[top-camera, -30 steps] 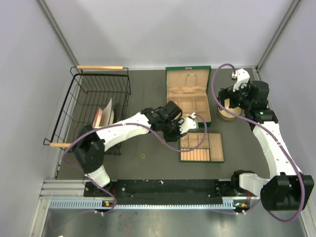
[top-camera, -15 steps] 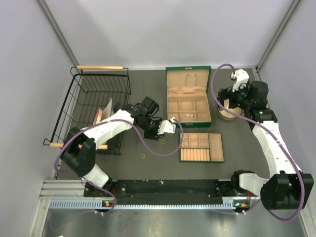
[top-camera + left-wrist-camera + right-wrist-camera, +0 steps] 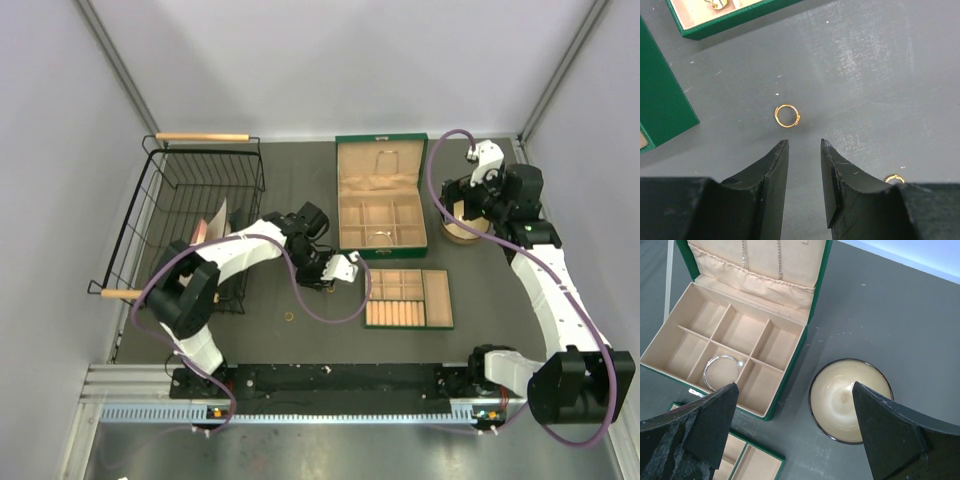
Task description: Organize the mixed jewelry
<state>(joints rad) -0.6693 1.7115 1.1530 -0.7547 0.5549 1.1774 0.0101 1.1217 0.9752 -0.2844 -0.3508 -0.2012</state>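
Ring: gold ring (image 3: pixel 787 116) lay flat mid-worktop (image 3: pixel 870 75), near the green box (image 3: pixel 735 19) | Left jaws: partly spread, empty, just short of it | Right jaws: spread wide, empty, above the bowl (image 3: pixel 850 400) | Step: likely lining up a pickup | Next: lower, straddle ring, pinch gently.

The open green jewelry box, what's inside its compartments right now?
A silver bangle lies in the middle compartment of the near row of the green box; the other five look empty. Two thin chains hang in the lid. A finger of the right gripper covers its near edge.
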